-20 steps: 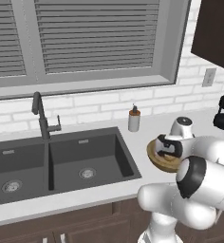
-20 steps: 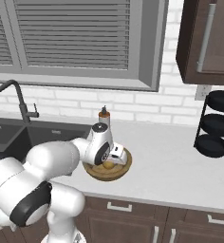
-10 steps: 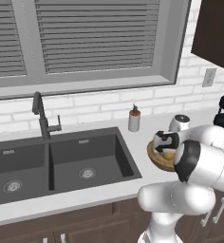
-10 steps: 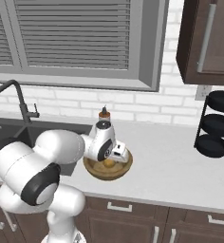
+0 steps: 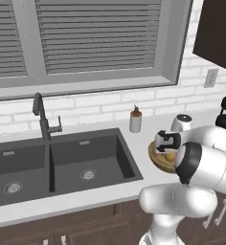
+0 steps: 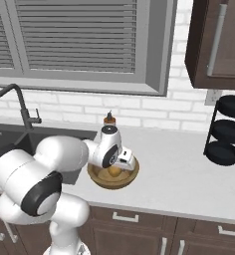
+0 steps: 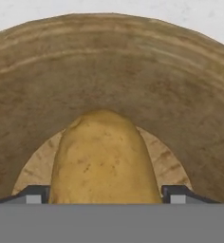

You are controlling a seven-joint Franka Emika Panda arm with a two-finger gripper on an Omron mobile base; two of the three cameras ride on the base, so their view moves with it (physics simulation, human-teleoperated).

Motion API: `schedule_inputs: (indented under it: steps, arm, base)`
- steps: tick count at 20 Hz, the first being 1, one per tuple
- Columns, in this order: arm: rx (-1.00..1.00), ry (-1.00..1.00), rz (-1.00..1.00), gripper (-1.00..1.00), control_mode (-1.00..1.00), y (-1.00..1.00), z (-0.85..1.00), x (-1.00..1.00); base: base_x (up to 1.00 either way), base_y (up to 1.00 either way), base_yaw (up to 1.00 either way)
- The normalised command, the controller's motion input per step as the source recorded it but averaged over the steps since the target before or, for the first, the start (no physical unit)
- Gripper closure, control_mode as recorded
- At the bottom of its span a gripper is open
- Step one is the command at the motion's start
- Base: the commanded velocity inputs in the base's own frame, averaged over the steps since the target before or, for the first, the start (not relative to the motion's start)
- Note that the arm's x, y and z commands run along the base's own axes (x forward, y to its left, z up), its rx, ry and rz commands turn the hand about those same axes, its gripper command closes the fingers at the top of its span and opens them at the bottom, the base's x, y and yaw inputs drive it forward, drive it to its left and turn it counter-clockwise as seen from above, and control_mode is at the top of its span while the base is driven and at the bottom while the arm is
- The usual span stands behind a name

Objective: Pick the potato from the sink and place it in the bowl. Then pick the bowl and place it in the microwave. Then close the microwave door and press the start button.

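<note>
Pale speckled bench [image 6: 189, 174] runs below a white brick wall and a grey louvred window, with dark wooden cupboard fronts beneath it. Nearest, the white arm bends over the round tan-brown wooden bowl [image 6: 127, 179], which sits on the bench just right of the dark grey two-basin sink [image 5: 62, 165]. The jaws [image 7: 104, 193] stand spread, one dark tip on each side of the small yellowish-brown oval potato [image 7: 103, 159], which lies on the floor of the bowl. Behind the bowl stands a small white soap bottle with a brown pump [image 5: 135, 119]; a dark tall faucet [image 5: 42, 117] rises behind the sink. Farther right stands a black three-tier rack [image 6: 227, 130].
</note>
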Motion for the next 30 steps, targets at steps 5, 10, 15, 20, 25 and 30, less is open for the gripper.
schedule_inputs:
  steps: [5,10,15,20,25,30]
  arm:
    - [0.0,-0.03,0.0,-1.0,-1.0,0.0,0.01,-0.12]
    - [0.0,-0.05,0.0,-1.0,-1.0,0.0,0.25,-0.16]
    - [0.0,-0.06,-0.05,-1.0,-1.0,0.0,0.55,-0.33]
    - [0.0,0.0,-0.17,-1.0,-1.0,-0.09,0.46,-0.34]
    - [0.0,0.0,-0.26,-1.0,-1.0,-0.29,0.23,-0.32]
    - [0.06,0.0,-0.24,-1.0,-1.0,-0.45,0.09,-0.39]
  base:
    - [0.0,0.0,0.0]
    - [0.0,0.0,0.0]
    - [0.0,0.0,0.0]
    - [0.0,0.0,0.0]
    - [0.0,0.0,0.0]
    - [0.0,0.0,0.0]
